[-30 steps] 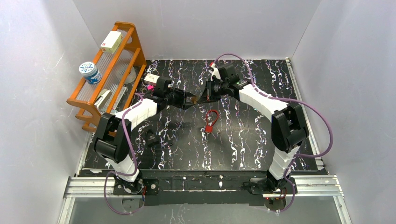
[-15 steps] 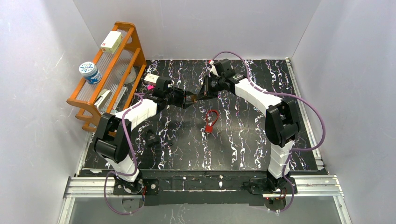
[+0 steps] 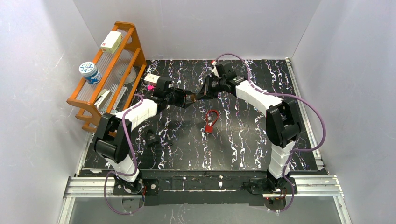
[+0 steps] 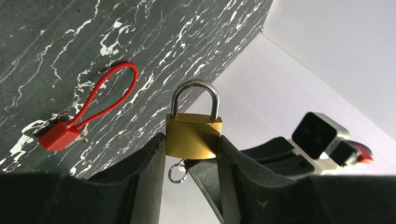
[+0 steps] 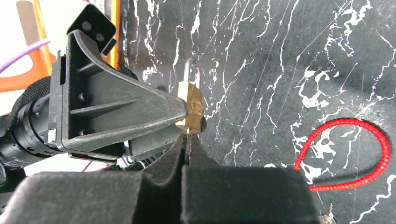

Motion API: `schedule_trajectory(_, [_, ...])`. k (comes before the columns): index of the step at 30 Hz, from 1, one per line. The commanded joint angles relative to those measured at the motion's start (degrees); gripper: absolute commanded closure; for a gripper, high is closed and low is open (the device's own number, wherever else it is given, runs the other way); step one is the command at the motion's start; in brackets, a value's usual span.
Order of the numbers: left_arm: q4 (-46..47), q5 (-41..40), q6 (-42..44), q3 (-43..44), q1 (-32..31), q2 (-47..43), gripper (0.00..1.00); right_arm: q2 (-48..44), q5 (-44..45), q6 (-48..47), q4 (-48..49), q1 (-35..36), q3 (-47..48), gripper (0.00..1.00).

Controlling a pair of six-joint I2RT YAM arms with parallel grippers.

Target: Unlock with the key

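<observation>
**Holdings on the table: one padlock held up between two grippers**

1. Black table with white marble veining [image 3: 243,140]. It carries everything listed below.
2. Orange wooden rack [image 3: 81,101], standing along the table's far-left edge. We note a white box [image 3: 111,41] and a round blue-and-white tin [image 3: 90,72] on its upper rails.
3. Left gripper [image 4: 191,142], black and two-fingered, reaching toward the middle of the table's far half. Its fingers are clamped on the two sides of the padlock's body.
4. Right gripper [image 5: 188,140], of the same make, facing the left one tip to tip. Its fingers are pressed together, and the tips sit right at the padlock's underside. We cannot tell whether a key lies between them.
5. Red cable lock with a small red block body [image 3: 211,120], lying flat on the table. It is nearer the arm bases than the two grippers and apart from both.
6. Brass padlock [image 4: 193,133] with a steel shackle, held clear above the table. Its shackle is seated in the body.
7. Small steel ring [image 4: 176,171], hanging just under the padlock beside the left gripper's finger.
</observation>
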Motion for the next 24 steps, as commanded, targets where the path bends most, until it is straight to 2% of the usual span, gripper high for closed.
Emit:
schedule_trajectory(1, [5.6,3.0,-1.7,0.5,-1.6,-5.1,0.97,-4.3,-7.7,11.9,13.0,-3.5,-5.0,0.99])
schedule_trajectory(3, [8.2,2.4,-1.5,0.4,-1.6,-5.7,0.98,-7.4,-9.4,18.5,21.4,-5.1,-9.2,0.99])
schedule_trajectory(5, [11.2,2.0,-1.3,0.5,-1.6,-5.8,0.98,-8.6,-9.8,23.4,24.0,-6.1,-11.7,0.99])
schedule_trajectory(7, [15.9,1.4,-1.4,0.0,-1.6,-6.0,0.98,-9.6,-13.3,34.2,33.3,-7.6,-16.4,0.99])
schedule_trajectory(15, [21.3,0.0,-0.5,-2.2,-1.6,-9.1,0.98,-13.0,-11.3,52.9,52.0,-7.6,-24.8,0.99])
schedule_trajectory(16, [21.5,-0.5,0.5,-2.4,-1.6,-9.6,0.97,-13.1,-11.5,51.9,51.7,-7.6,-24.3,0.91])
schedule_trajectory(18, [21.5,-1.3,2.6,-2.6,-1.6,-10.2,0.97,-14.3,-11.6,47.5,48.1,-7.6,-23.8,0.66])
schedule_trajectory(19, [21.5,-1.7,4.0,-2.6,-1.6,-10.4,0.97,-15.4,-11.0,44.3,45.8,-7.8,-24.0,0.5])
schedule_trajectory(20, [21.1,-2.1,5.5,-2.4,-1.7,-10.6,0.97,-16.8,-10.2,40.7,43.2,-8.0,-24.2,0.42])
schedule_trajectory(21, [20.6,-2.7,7.4,-2.4,-1.7,-10.9,0.97,-18.3,-9.4,37.2,41.3,-8.1,-24.8,0.35])
schedule_trajectory(24, [16.4,-4.9,14.0,-1.3,-1.6,-11.6,0.97,-23.1,-9.2,26.7,36.9,-9.3,-27.3,0.29])
